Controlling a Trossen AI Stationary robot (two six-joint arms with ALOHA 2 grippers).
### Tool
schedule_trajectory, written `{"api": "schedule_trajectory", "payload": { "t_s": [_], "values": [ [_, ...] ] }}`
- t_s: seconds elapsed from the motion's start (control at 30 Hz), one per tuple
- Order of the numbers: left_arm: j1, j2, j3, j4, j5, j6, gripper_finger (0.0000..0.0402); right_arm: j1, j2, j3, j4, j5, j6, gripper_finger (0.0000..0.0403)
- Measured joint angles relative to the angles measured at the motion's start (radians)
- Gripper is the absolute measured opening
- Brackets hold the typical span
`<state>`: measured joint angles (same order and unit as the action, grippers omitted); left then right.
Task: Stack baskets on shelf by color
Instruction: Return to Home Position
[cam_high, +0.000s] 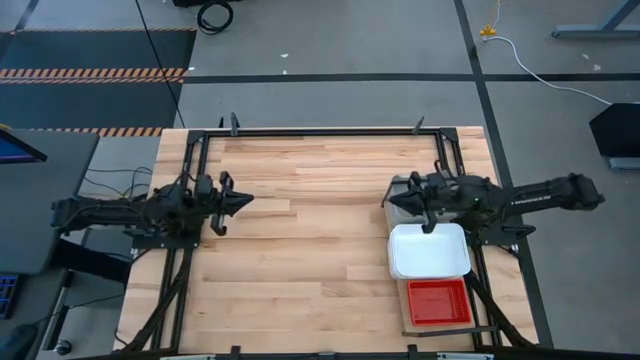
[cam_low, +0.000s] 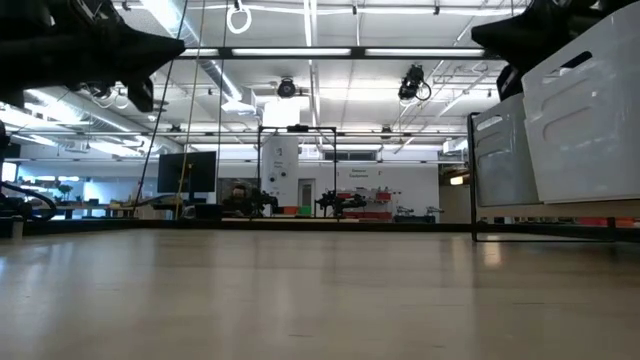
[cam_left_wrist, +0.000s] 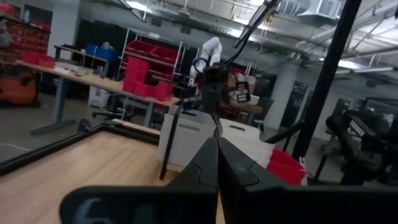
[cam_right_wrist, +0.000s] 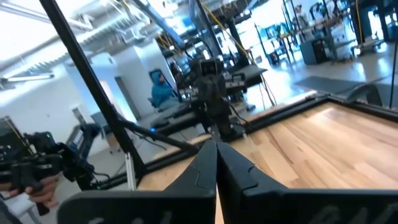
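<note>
White baskets (cam_high: 429, 250), red baskets (cam_high: 438, 302), left jaws closed, right jaws closed

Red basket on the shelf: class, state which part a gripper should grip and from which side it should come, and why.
Probably the rim of the wall facing the open tabletop, from straight above: the red basket sits open side up, one finger fits inside, and that wall is clear, while the white basket crowds another.

Grey floor (cam_high: 330, 100), striped hazard tape (cam_high: 90, 72); ceiling strip lights (cam_low: 300, 52); red crates (cam_left_wrist: 146, 78) stacked beyond.
</note>
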<state>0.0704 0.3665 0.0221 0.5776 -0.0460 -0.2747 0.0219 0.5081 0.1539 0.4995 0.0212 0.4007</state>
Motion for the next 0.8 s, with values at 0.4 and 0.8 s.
{"api": "schedule_trajectory", "payload": {
  "t_s": [0.4,0.8],
  "values": [
    [0.000,-0.034,0.003,-0.013,-0.001,-0.028,0.0050,0.001,-0.029,-0.006,0.000,0.004,0.000,0.0023],
    [0.000,-0.034,0.004,-0.012,-0.001,-0.028,0.0047,0.001,-0.029,-0.006,0.000,0.004,0.000,0.0023]
  ]
}}
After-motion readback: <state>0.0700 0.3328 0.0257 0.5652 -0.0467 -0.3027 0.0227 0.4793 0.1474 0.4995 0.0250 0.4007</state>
